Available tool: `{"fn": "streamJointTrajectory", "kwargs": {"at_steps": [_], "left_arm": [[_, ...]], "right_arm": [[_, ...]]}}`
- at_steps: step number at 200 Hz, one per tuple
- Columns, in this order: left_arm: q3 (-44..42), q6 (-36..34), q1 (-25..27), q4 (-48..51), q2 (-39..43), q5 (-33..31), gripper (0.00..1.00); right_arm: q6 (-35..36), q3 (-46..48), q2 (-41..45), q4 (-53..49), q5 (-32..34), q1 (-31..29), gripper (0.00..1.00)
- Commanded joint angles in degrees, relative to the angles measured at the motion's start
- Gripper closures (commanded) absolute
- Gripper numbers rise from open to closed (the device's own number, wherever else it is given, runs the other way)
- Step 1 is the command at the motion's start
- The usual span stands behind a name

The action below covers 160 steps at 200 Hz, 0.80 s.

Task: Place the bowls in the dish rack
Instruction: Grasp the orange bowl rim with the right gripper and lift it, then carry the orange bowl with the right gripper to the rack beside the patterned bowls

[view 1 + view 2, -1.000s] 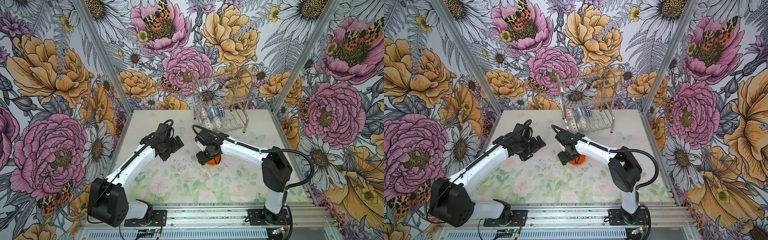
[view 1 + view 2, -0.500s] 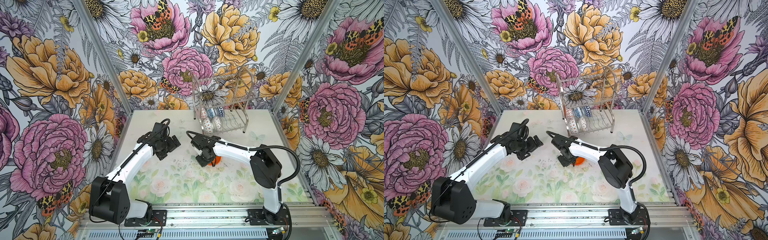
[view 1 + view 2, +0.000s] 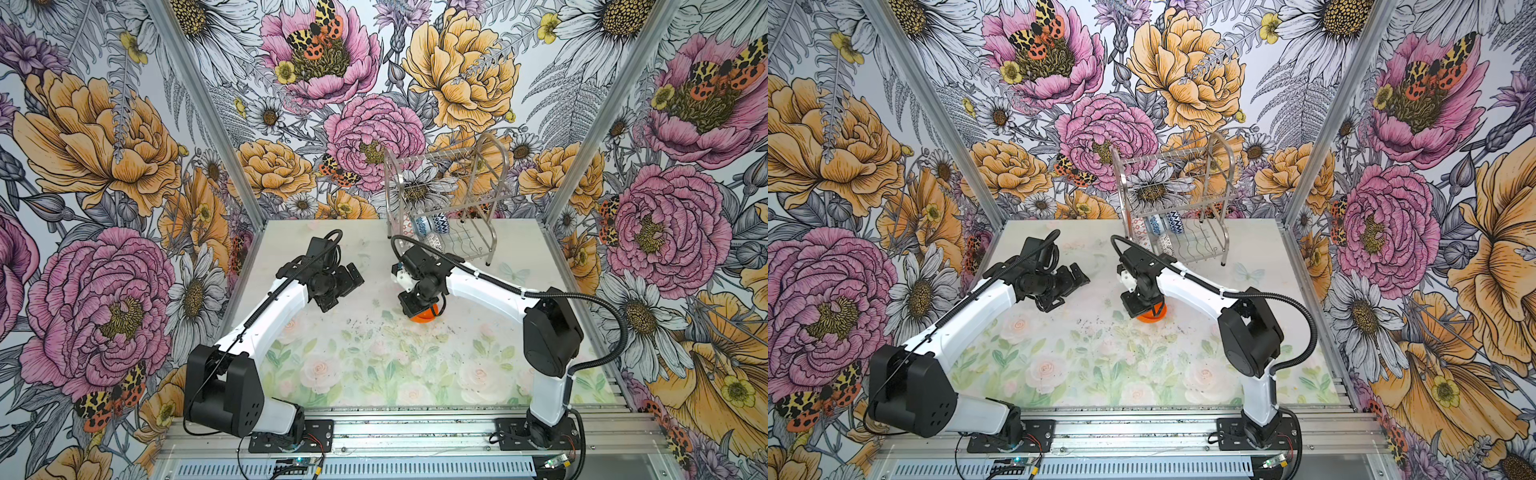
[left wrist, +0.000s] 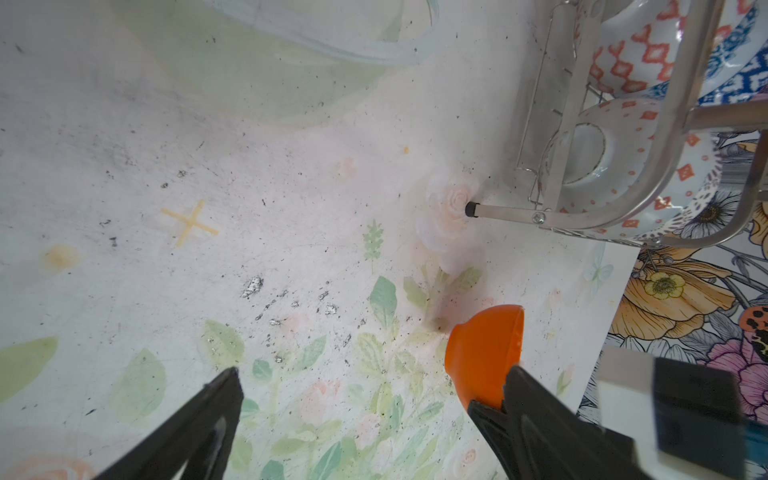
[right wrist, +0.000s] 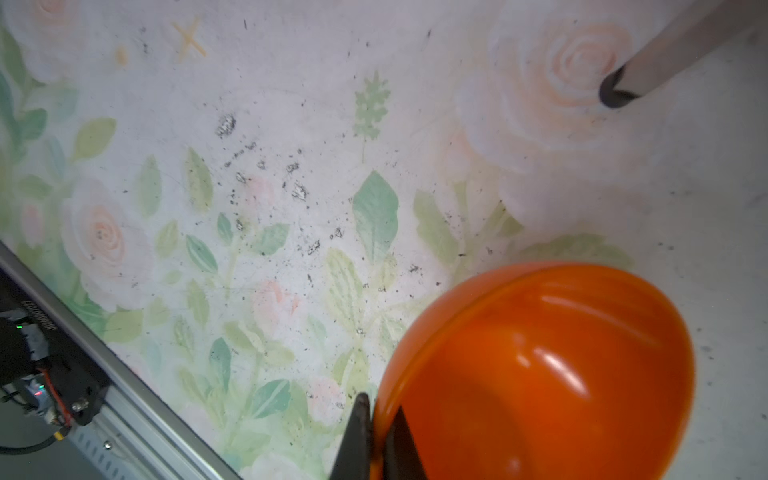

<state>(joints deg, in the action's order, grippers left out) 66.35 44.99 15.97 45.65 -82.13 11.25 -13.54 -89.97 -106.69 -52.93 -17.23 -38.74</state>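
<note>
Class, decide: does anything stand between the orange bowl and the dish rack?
Nothing visible does. The right gripper pinches the rim of the orange bowl; bare table lies between it and the dish rack.

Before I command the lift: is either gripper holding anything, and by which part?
The right gripper pinches the orange bowl by its rim, one finger inside, one outside. The left gripper is open, empty.

One bowl (image 3: 424, 317) is before the dish rack (image 3: 465, 242), other bowls (image 3: 424, 225) inside.
</note>
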Motion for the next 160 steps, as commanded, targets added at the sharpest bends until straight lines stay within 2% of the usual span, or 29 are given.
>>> {"fn": "streamJointTrajectory", "kwargs": {"at_steps": [1,37,58,160], "left_arm": [[3.0,-0.8,1.2,-1.1,-1.6,1.0,0.01],[5.1,-0.4,2.6,-3.0,-4.1,1.4,0.01],[6.9,-0.5,3.5,-3.7,-5.8,1.8,0.01],[19.7,-6.7,7.5,-6.5,-15.2,6.7,0.01]], "right_arm": [[2.1,-3.0,7.0,1.0,-10.2,3.8,1.00],[2.3,-4.3,8.8,1.0,-23.4,15.2,1.00],[2.4,-5.2,8.8,1.1,-27.3,20.1,1.00],[2.7,-11.9,0.6,1.8,-29.8,29.3,1.00]]}}
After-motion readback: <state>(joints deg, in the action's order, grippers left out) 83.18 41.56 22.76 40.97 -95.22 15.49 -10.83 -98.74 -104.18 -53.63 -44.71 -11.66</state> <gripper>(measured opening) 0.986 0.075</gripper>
